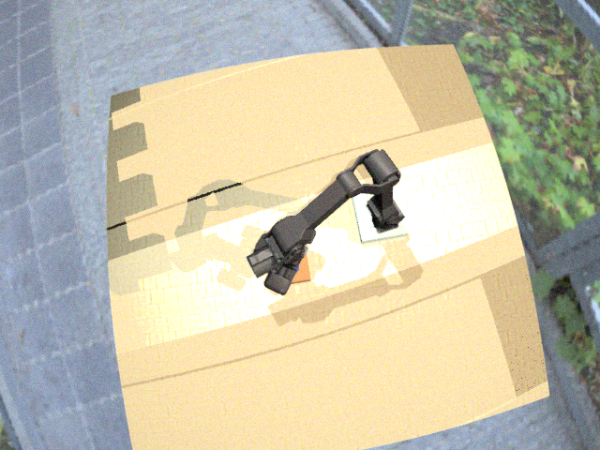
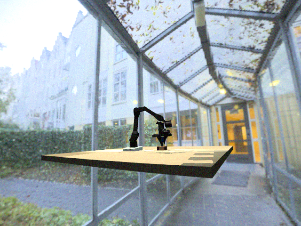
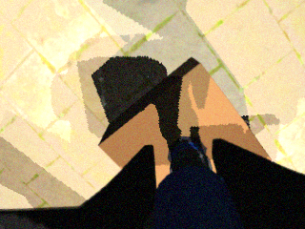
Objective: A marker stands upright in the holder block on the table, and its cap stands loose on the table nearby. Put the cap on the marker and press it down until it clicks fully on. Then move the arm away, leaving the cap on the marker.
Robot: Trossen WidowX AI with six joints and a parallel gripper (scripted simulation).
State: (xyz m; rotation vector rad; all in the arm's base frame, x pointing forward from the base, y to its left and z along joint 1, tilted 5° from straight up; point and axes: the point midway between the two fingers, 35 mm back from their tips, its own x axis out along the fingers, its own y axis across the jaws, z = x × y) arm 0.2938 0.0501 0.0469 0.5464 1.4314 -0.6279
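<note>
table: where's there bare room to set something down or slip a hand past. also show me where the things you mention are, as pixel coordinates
In the top view, nothing stands between the block [image 1: 303, 272] [image 2: 162, 148] [image 3: 221, 107] and the table's [image 1: 338, 387] [image 2: 121, 160] [image 3: 29, 95] bottom edge, nor between the arm [image 1: 324, 208] [image 2: 136, 121] and its top edge. It's crowded at the block, under the gripper [image 1: 295, 266] [image 2: 162, 144] [image 3: 183, 150].
</note>
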